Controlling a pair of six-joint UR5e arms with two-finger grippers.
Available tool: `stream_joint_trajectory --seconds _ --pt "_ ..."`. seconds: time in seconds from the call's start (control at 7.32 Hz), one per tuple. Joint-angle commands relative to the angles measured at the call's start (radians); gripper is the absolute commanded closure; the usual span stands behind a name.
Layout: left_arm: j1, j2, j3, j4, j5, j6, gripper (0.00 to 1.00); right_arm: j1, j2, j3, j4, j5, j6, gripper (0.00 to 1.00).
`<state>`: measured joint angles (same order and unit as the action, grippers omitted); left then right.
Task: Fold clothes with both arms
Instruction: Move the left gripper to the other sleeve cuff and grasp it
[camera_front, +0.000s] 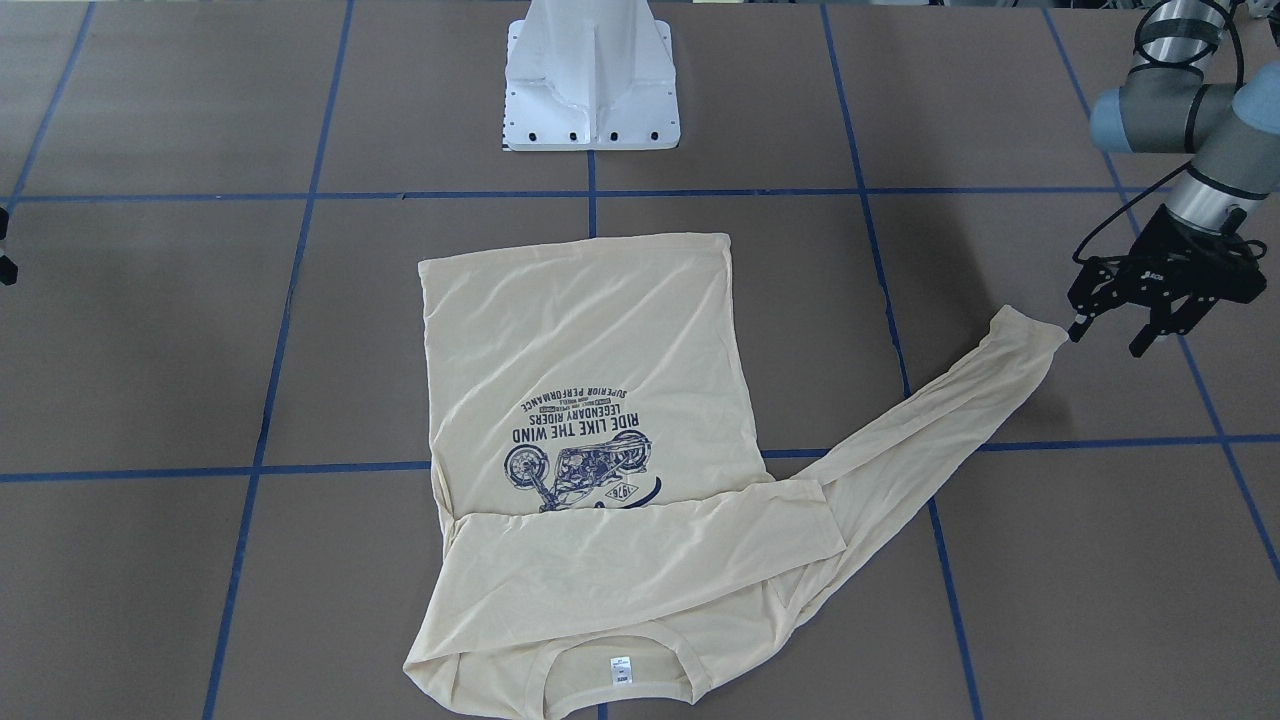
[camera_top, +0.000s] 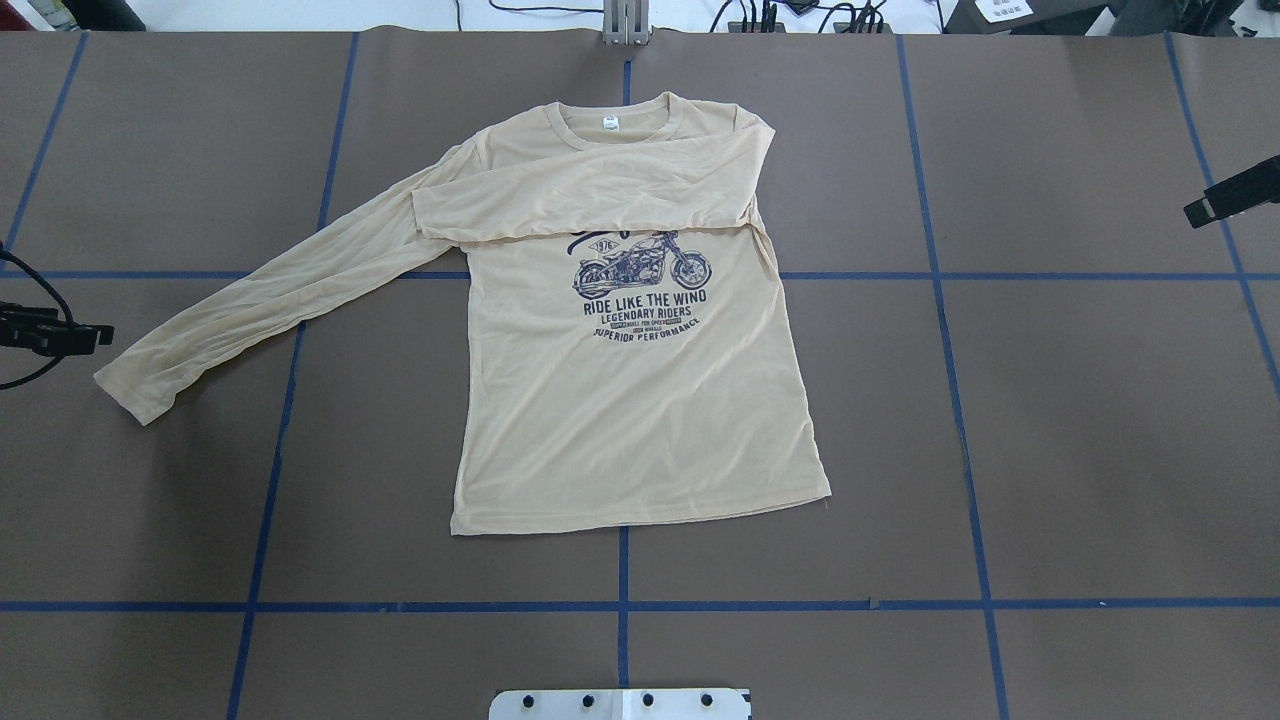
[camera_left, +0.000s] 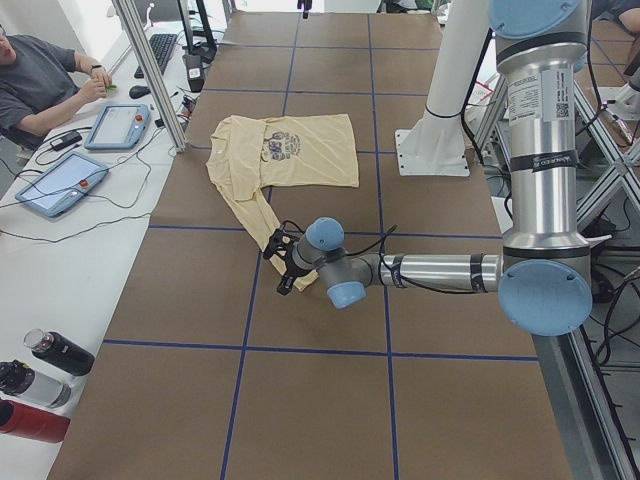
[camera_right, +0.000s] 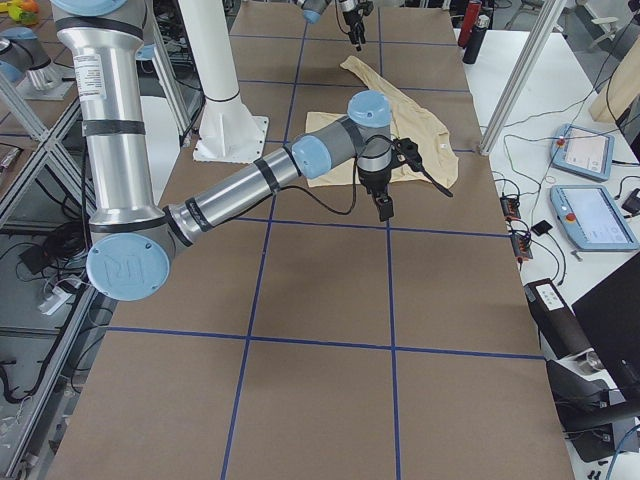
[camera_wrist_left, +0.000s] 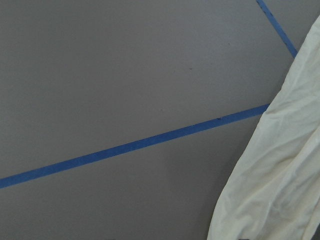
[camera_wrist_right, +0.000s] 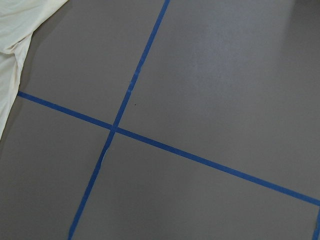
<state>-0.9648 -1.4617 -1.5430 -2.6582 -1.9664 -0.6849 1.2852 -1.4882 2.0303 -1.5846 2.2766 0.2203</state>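
Note:
The cream-yellow long-sleeved T-shirt (camera_top: 640, 400) lies flat, print up, on the brown table. One sleeve is folded across the chest (camera_top: 590, 200). The other sleeve stretches out to my left and ends in a cuff (camera_top: 130, 385). My left gripper (camera_front: 1108, 338) is open and empty, with one fingertip just beside that cuff (camera_front: 1030, 335). The left wrist view shows the sleeve cloth (camera_wrist_left: 270, 175) at its lower right. My right gripper (camera_top: 1232, 195) is far off at the right edge, away from the shirt, and looks open and empty. It also shows in the exterior right view (camera_right: 410, 195).
The white pedestal base (camera_front: 592, 80) stands behind the shirt's hem. Blue tape lines (camera_top: 620, 605) mark a grid on the table. Beyond the far edge are an operator (camera_left: 40, 90), tablets (camera_left: 60, 180), bottles (camera_left: 40, 370) and an aluminium post (camera_left: 150, 70).

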Motion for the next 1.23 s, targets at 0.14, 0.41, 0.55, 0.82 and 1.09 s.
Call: stream_joint_trajectory --seconds 0.14,0.41,0.55,0.82,1.09 --pt "0.038 -0.009 0.009 -0.002 0.0 -0.002 0.36 0.002 -0.001 -0.004 0.0 -0.002 -0.002 0.0" --pt "0.058 -0.009 0.026 -0.002 0.0 -0.001 0.4 0.002 -0.001 -0.005 0.0 -0.006 -0.002 0.0" --pt "0.067 -0.009 0.029 -0.008 0.001 -0.001 0.41 0.002 -0.001 -0.007 0.0 -0.009 -0.002 0.0" --pt "0.069 -0.009 0.075 -0.063 0.0 -0.001 0.51 0.002 -0.001 -0.007 0.0 -0.011 -0.002 0.0" --pt "0.069 -0.008 0.087 -0.085 -0.006 -0.002 0.78 0.002 0.0 -0.005 0.0 -0.011 -0.002 0.0"
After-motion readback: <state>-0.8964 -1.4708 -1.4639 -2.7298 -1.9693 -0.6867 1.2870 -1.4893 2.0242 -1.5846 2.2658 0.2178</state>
